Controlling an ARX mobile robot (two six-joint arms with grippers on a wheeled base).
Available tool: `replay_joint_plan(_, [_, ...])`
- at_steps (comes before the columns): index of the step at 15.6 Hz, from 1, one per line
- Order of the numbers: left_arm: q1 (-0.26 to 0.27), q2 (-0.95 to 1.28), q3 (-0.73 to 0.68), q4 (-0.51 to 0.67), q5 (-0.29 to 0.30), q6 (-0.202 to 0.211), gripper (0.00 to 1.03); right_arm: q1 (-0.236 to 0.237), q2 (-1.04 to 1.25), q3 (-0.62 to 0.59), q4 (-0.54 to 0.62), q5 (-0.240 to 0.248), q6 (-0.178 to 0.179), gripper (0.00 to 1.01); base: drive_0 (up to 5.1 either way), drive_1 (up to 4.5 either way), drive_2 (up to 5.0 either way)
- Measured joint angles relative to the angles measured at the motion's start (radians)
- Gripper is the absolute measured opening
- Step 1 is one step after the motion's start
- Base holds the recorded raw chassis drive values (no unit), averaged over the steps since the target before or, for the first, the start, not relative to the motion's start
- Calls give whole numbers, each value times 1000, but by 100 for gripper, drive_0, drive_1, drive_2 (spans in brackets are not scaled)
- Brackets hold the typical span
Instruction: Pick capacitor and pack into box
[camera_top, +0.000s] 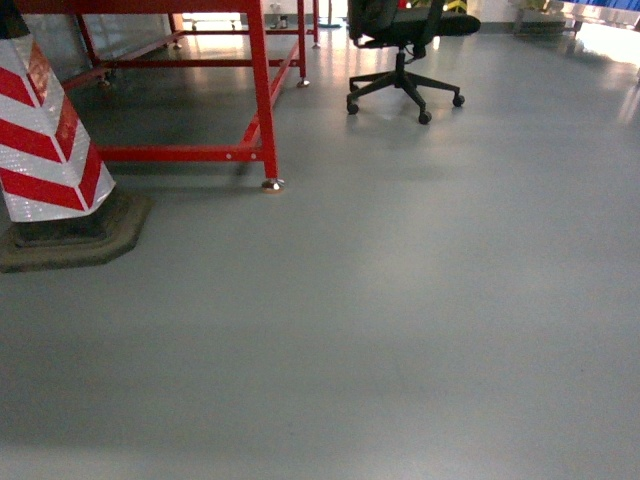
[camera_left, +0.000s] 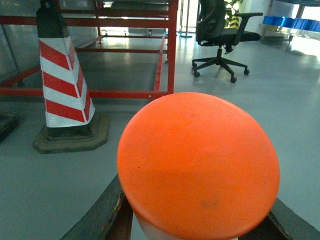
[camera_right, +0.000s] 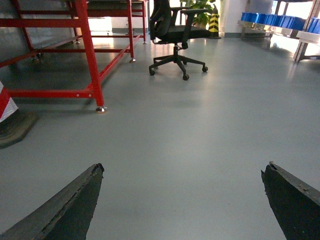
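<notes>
In the left wrist view, the capacitor (camera_left: 198, 162), a white cylinder with a broad round orange end cap, fills the lower middle. My left gripper (camera_left: 197, 207) is shut on it, with a dark finger (camera_left: 107, 212) pressed against each side of the white body. The cap hides the fingertips. In the right wrist view my right gripper (camera_right: 185, 170) stands wide open over bare grey floor, holding nothing. The box is out of view in all three views. Neither gripper shows in the head view.
A red-and-white striped cone (camera_top: 45, 130) on a dark base stands at the left. A red metal frame (camera_top: 262, 90) is behind it. A black office chair (camera_top: 400, 60) is farther back. Blue bins (camera_right: 280, 20) sit on a rack at far right. Grey floor (camera_top: 400, 330) lies ahead.
</notes>
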Motion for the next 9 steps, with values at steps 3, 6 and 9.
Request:
replay_joint_plan(3, [0, 0, 0, -3, -3, 0, 44, 0, 0, 0, 3, 0, 0, 98, -508, 238, 238])
replay_joint_plan(6, [0, 0, 0, 0, 0, 0, 44, 0, 0, 0, 2, 0, 0, 98, -508, 238, 238])
replay_joint_plan(9, [0, 0, 0, -3, 0, 0, 44, 0, 0, 0, 1, 0, 0, 98, -508, 238, 238])
